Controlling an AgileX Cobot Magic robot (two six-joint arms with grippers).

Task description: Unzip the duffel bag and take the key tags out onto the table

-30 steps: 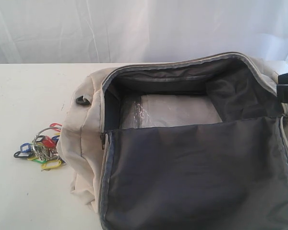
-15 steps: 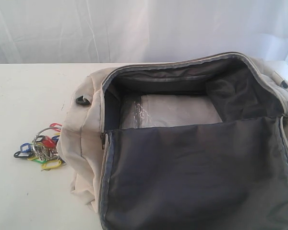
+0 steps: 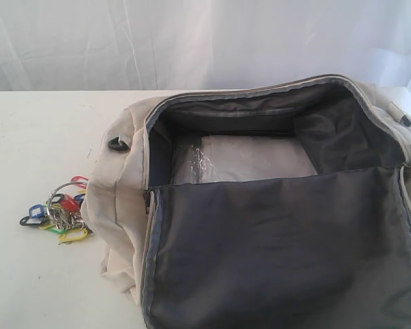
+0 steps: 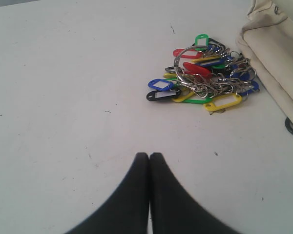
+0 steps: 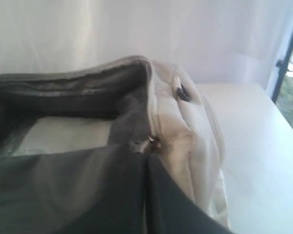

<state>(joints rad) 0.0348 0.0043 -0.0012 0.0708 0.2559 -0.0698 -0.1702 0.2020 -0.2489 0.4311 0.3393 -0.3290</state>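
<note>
Exterior view, left edge to right.

Left, below mid-height: key tags (image 3: 58, 216) lie on the table (image 3: 34, 137), outside the duffel bag (image 3: 116, 199) and touching or just beside its cream end wall. It is 1 loose heap on rings, slightly longer along a line from lower left to upper right.

Centre to right: the bag fills the frame, long axis left to right. Main zip undone, lid flap (image 3: 281, 247) folded toward the lower edge with its grey lining up. A flat clear-wrapped packet (image 3: 253, 157) lies on the bag floor. No tags visible inside.

Neither arm shows in this view.

Left wrist view: left gripper (image 4: 149, 157) has its 2 fingers pressed together with nothing between them, hanging over bare table. The tags (image 4: 202, 83) lie ahead of the tips and off to the bag's side, well apart from them.

Right wrist view: right gripper (image 5: 146, 163) also fully closed, nothing visibly pinched. Tips sit near a zipper pull (image 5: 153, 142) at the bag's end; contact cannot be told.

Judgement: both task steps look done. If the tags need moving, the left arm is nearer; the bag stands between them and the right arm.
</note>
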